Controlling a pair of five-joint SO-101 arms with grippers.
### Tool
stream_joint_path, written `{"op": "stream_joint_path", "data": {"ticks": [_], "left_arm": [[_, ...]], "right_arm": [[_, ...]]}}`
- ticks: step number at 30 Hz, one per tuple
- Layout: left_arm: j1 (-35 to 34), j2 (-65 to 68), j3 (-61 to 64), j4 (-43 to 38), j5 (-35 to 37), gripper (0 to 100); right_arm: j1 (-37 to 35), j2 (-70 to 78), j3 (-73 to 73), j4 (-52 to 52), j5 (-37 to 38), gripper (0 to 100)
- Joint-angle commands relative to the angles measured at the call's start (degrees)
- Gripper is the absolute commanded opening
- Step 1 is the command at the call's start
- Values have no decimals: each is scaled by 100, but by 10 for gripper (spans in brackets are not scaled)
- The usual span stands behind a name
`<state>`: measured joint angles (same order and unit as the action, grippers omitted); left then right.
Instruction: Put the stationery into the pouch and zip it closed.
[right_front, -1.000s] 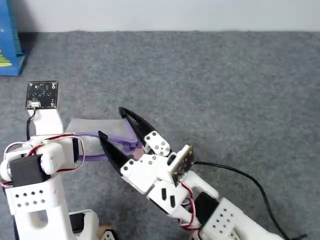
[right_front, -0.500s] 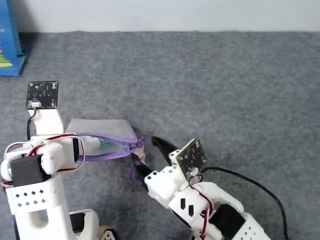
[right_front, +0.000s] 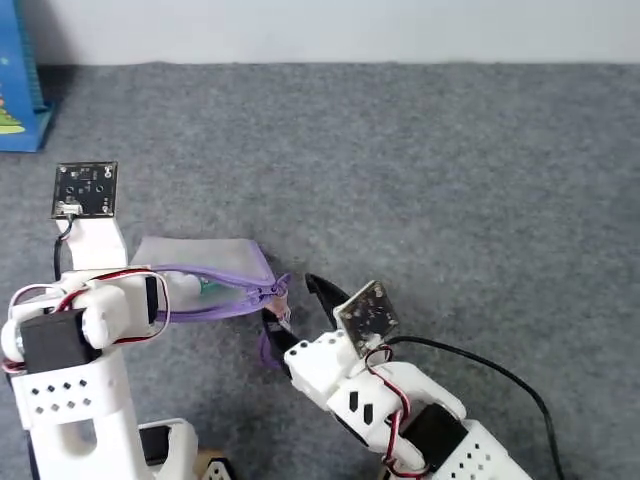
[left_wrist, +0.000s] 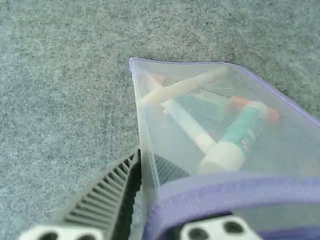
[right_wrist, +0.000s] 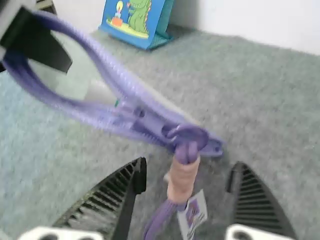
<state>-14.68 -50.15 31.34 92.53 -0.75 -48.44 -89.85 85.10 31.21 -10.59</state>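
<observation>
Right wrist view has the right gripper (right_wrist: 190, 167) spread wide, a ribbed finger on either side of the zip pull (right_wrist: 182, 177) and neither one touching it. The pull hangs from the slider (right_wrist: 187, 136) at the near end of the pouch (right_wrist: 117, 85), with a small label (right_wrist: 192, 216) dangling below it. From the slider the two purple zip bands part into an open loop that runs away to the left gripper (right_wrist: 36, 44), which is pinching the far end of the band.

Left wrist view shows that same hold from close in, the pouch edge nipped between the fingers. The stationery (left_wrist: 227, 150), pens and what looks like a capped stick, lies inside the clear mesh.

In the high view the pouch is held up above the grey table (right_front: 450, 180) between the two arms. Its left end is tucked under the left arm and its right tip is just beside the open right gripper.

Filling looks finished, since I see no loose item on the table, so the step in hand is the zipping, not yet begun. The next move probably calls for the right gripper to come together on the pull. It would then draw the slider along the teeth toward the held end, with the left gripper clamped firm. That pull runs toward the grip, not away from it, so the soft pouch may bunch unless the band is kept taut
</observation>
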Motion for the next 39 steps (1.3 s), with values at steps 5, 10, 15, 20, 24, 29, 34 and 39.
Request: {"op": "stream_joint_path", "data": {"ticks": [5,10,15,20,24,29,34,39], "left_arm": [[26,-9,-66,-132,-62,12],[26,-9,-66,-132,-62,12],[26,-9,-66,-132,-62,12],[26,-9,-57,-123,-62,12],[26,-9,-57,-123,-62,12],[26,-9,-57,-114,-62,12],[26,-9,-57,-114,-62,12],[18,-9,-57,-114,-62,12]], "right_arm": [[303,-75,-9,-365,-18,120],[303,259,-123,-347,-9,135],[312,1244,-844,119,-53,222],[303,2009,-1275,66,-149,221],[303,2325,-1266,-295,-343,187],[312,2571,-1284,-338,-369,120],[321,2677,-1257,-664,-369,104],[321,2659,-1266,-637,-343,48]]}}
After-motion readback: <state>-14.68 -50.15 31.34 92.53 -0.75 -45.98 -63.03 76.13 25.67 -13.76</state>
